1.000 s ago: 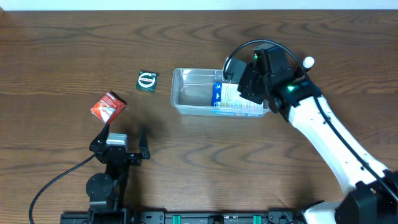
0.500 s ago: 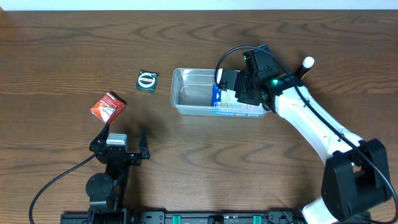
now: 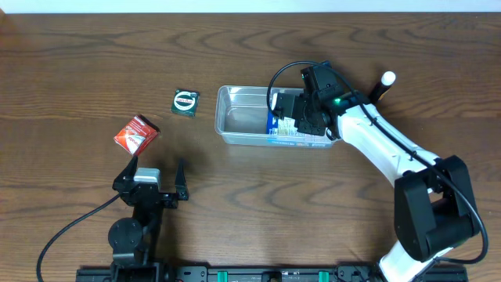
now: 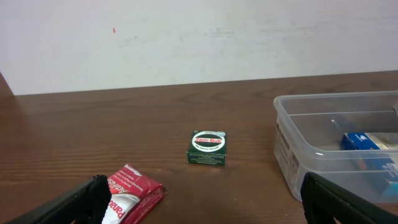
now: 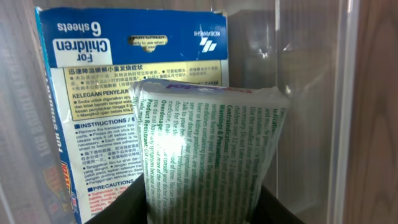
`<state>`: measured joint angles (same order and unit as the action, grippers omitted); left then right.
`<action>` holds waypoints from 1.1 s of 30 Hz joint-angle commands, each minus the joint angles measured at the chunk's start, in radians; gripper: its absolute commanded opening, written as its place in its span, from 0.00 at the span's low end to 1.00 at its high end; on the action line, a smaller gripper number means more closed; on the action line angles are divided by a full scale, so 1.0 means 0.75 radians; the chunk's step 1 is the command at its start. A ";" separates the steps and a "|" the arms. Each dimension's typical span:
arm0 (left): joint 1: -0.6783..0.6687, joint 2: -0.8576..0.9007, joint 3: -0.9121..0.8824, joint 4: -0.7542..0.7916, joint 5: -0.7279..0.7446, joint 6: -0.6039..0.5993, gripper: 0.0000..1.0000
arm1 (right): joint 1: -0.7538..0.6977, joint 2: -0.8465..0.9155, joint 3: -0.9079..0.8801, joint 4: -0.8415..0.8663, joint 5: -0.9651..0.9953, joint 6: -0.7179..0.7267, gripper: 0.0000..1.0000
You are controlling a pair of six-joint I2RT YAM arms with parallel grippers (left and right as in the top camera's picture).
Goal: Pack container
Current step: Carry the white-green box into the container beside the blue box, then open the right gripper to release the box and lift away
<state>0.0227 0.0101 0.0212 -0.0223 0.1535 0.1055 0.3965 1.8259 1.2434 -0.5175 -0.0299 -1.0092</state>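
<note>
Overhead: bright, even light. Shadows faint and soft around container [image 3: 235,135], mild sheen on table [image 3: 78,63]. Left wrist view: wall [image 4: 186,37] washed pale, fingers [image 4: 78,204] dark and blurred at bottom corners. Right wrist view: white glare patch on pouch [image 5: 208,149], box [image 5: 93,93] print sharp, left edge soft.

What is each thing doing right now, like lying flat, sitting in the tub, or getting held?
Clear rectangular plastic container: upright, lidless, on the table.
Blue-and-white cardboard box: inside the container, right end.
White printed sachet: gripped by the right pincer, beside that box.
Right pincer: shut on the sachet.
Left pincer: open, empty.
Green square packet: flat on the table.
Red-and-white packet: flat on the table.
</note>
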 commanded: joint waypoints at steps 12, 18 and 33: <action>0.006 -0.006 -0.023 -0.045 0.020 -0.003 0.98 | -0.061 0.009 0.010 0.003 0.000 -0.049 0.39; 0.006 -0.006 -0.023 -0.045 0.020 -0.003 0.98 | -0.061 0.009 0.010 0.004 -0.001 -0.049 0.49; 0.006 -0.006 -0.023 -0.045 0.020 -0.003 0.98 | -0.061 0.009 0.010 0.004 0.001 -0.048 0.53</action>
<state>0.0227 0.0101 0.0212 -0.0223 0.1535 0.1055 0.3561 1.8263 1.2434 -0.5148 -0.0261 -1.0386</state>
